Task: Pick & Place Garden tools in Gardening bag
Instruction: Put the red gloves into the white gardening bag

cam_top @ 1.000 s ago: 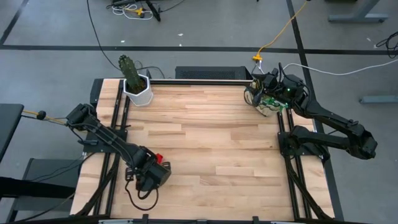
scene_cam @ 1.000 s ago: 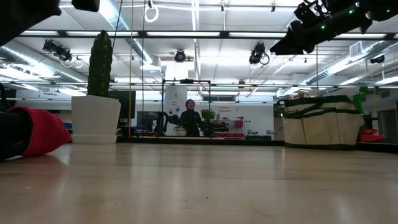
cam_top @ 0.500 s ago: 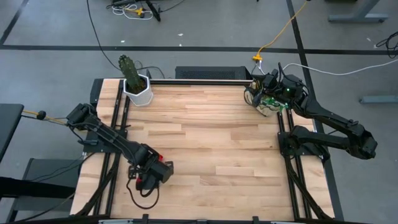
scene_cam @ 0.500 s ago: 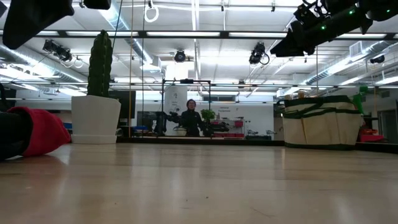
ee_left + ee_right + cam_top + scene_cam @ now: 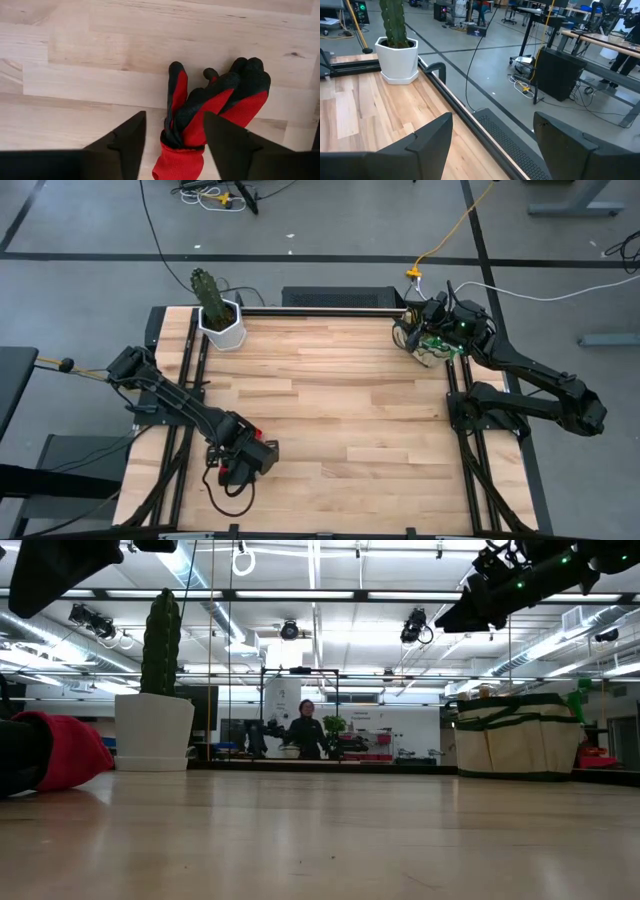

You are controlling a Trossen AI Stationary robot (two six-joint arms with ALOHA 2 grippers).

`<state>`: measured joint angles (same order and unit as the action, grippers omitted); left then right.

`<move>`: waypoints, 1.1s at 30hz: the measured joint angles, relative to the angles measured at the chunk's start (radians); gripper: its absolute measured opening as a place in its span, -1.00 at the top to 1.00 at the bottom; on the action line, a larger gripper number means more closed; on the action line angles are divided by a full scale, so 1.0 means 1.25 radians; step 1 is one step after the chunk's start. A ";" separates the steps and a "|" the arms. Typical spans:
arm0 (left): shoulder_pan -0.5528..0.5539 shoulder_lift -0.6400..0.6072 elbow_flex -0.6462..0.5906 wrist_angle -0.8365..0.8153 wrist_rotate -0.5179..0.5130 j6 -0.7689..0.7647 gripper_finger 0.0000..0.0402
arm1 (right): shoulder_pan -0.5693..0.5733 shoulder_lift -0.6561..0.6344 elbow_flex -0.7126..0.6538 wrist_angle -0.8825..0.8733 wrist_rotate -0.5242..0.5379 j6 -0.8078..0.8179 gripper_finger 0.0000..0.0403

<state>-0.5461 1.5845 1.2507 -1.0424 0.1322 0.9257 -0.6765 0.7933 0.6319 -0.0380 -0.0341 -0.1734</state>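
While the left gripper (image 5: 170, 137) hovers with fingers spread over the red gloves (image 5: 210, 117) | gloves lie on the table (image 5: 340, 410) near its front-left edge | right gripper (image 5: 492, 145) spread above the gardening bag (image 5: 515, 735) at the far-right corner
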 joint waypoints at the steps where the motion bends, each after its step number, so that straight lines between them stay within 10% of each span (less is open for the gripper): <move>1: 0.000 0.000 0.000 0.000 0.001 -0.004 -0.08 | 0.000 0.000 0.000 -0.002 0.000 0.000 -0.39; 11: 0.000 0.000 0.000 0.000 0.024 -0.018 -0.55 | 0.000 0.000 0.000 -0.020 0.000 0.000 -0.39; 33: -0.006 0.000 -0.151 0.007 0.071 0.161 -0.56 | 0.000 0.000 0.000 -0.020 0.000 0.006 -0.39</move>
<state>-0.5541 1.5848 1.0615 -1.0334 0.2208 1.1275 -0.6768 0.7937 0.6319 -0.0624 -0.0339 -0.1654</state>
